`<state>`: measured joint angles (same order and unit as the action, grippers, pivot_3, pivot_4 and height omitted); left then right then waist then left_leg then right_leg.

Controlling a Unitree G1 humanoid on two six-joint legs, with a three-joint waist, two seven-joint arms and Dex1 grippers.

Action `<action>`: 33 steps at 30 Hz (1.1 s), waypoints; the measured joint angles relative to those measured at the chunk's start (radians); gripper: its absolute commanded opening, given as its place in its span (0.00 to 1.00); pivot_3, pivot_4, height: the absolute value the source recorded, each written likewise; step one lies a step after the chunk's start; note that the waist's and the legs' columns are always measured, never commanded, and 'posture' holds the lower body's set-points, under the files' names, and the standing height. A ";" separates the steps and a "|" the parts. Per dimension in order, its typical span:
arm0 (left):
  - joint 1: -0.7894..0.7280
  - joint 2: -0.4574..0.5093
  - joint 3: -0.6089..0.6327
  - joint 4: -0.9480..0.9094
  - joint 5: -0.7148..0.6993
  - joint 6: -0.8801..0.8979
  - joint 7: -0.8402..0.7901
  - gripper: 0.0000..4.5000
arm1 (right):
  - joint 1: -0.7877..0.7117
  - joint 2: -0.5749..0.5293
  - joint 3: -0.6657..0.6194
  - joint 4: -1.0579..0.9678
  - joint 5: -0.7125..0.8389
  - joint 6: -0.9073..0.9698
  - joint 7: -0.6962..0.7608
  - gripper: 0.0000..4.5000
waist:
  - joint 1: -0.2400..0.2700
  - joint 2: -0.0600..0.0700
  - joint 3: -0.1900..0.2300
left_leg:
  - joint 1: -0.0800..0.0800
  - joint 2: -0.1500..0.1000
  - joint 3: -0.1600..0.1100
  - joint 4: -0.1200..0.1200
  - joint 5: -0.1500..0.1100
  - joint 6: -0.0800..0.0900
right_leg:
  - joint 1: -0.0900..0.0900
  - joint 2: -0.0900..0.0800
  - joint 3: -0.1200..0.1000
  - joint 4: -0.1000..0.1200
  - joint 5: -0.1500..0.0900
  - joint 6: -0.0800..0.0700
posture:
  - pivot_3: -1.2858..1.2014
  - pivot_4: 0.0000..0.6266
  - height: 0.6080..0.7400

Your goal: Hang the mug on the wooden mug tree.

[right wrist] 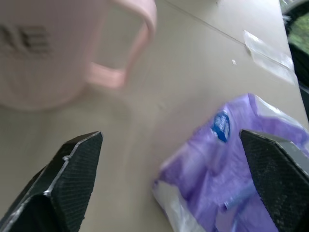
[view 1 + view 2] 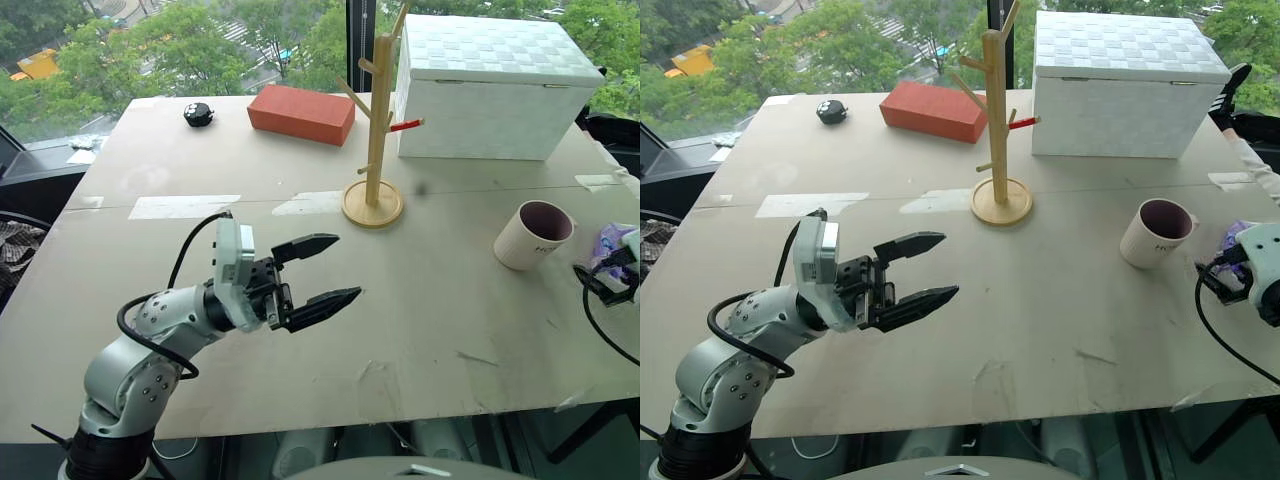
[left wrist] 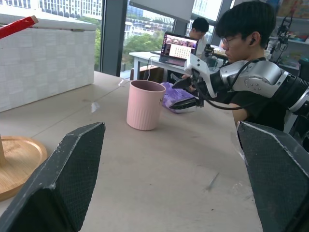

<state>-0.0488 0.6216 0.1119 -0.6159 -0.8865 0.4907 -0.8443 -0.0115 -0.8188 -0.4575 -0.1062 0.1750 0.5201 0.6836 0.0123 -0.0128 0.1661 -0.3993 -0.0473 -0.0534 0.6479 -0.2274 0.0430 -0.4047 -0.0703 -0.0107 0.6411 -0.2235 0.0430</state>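
The mug (image 2: pixel 533 234) stands upright on the table (image 2: pixel 300 300), nothing visible inside, just beside the right gripper (image 1: pixel 169 183) – jaws spread, holding nothing, a purple bag (image 1: pixel 231 164) between its fingers. The wooden mug tree (image 2: pixel 376 130) stands beyond the open, empty left gripper (image 2: pixel 322 272) – red block (image 2: pixel 301 113) and white box (image 2: pixel 490 85) behind

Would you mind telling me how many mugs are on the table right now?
1. The mug stands upright on the table's right side, apart from the wooden mug tree. The white box may hide others.
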 measured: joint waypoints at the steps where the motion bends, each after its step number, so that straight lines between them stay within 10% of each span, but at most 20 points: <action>1: 0.000 0.000 0.000 0.000 0.000 0.001 0.000 1.00 | -0.010 0.000 0.001 0.001 0.008 0.000 0.004 0.98 | 0.000 0.000 0.000 | 0.000 0.000 0.000 0.000 0.000 0.000 | 0.000 0.000 0.000 0.000 0.000 0.000 | 0.52 0.24 1.00; 20: 0.113 0.013 0.053 -0.078 0.002 -0.018 0.024 1.00 | -0.364 0.132 0.194 0.521 -0.002 -0.279 0.001 0.98 | -0.002 0.000 0.001 | 0.001 0.000 0.003 -0.001 0.000 0.000 | -0.001 0.000 0.003 0.000 0.002 -0.004 | 0.52 0.24 1.00; 26: 0.168 0.017 0.084 -0.083 0.023 -0.043 0.025 1.00 | -0.469 0.154 0.248 0.713 -0.009 -0.421 0.062 0.37 | -0.001 0.000 0.001 | 0.001 0.000 0.004 -0.001 0.000 0.000 | -0.001 0.000 0.003 -0.001 0.002 -0.004 | 0.52 0.24 1.00; 33: 0.227 -0.007 0.081 -0.083 0.079 -0.096 0.025 1.00 | -0.451 0.154 0.256 0.660 0.004 -0.416 0.112 0.37 | 0.001 0.000 0.001 | 0.000 0.000 0.003 -0.001 -0.001 0.001 | -0.001 -0.001 0.003 -0.001 0.002 -0.004 | 0.52 0.24 1.00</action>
<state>0.1787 0.6144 0.1928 -0.6994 -0.8075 0.3944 -0.8192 -0.4626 -0.6646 -0.2010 0.5542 0.1795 0.1043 0.7958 0.0132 -0.0125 0.1669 -0.3990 -0.0471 -0.0503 0.6467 -0.2279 0.0436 -0.4052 -0.0710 -0.0078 0.6397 -0.2211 0.0388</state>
